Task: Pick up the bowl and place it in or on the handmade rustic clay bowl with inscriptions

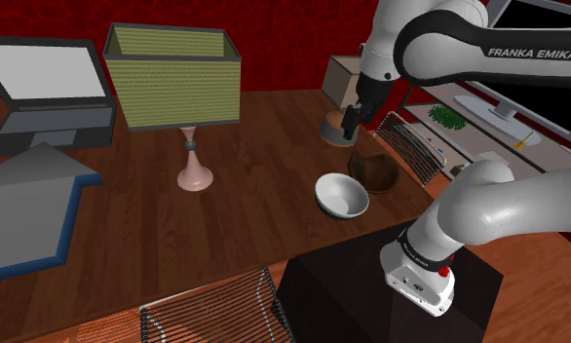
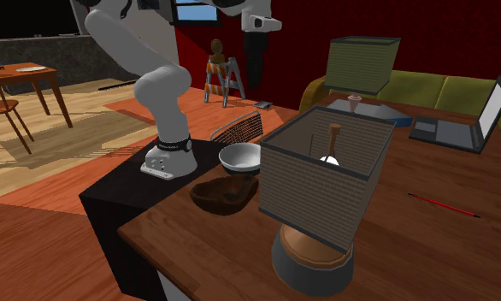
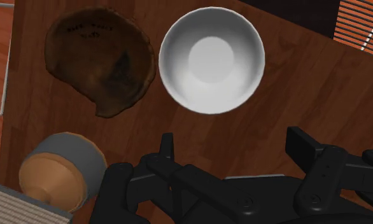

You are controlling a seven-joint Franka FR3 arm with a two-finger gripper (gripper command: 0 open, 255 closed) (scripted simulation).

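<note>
Fingers (image 3: 168,151) are standing wide apart, gripping nothing, and hanging in the air above the wooden desk (image 3: 293,95). White bowl (image 3: 212,59) is sitting upright on the wood ahead of the fingertips, roughly in line with the gap between them and well clear of both. Dark brown clay bowl (image 3: 101,67), ragged at the rim with faint marks scratched near one edge, is lying just beside the white bowl, out past one finger. Whether the two rims are touching cannot be told. Round brown lamp base (image 3: 55,172) with a grey collar is standing closer to that same finger than the clay bowl is. In the shoulder view the arm (image 1: 488,49) is arching over from the black stand (image 1: 332,292), the fingers hanging above the clay bowl.
</note>
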